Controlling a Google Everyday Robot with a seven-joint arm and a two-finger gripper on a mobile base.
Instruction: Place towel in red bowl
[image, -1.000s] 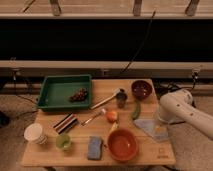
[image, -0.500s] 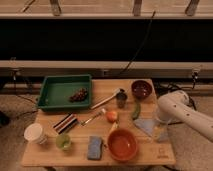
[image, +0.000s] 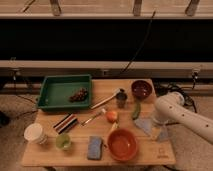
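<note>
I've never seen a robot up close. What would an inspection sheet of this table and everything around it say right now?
Surface: wooden table, crowded with items.
Job's things: towel lying flat, right of centre; red bowl at the front edge, looks empty, close to the towel.
Clutter: green tray holding a dark cluster; maroon bowl; metal cup; orange fruit; blue sponge; green cup; white cup.
Grippers: gripper by the table's right edge beside the towel, open, holding nothing.
Cables: black cable hanging across the dark wall behind.
Surroundings: pale rail behind the table.
</note>
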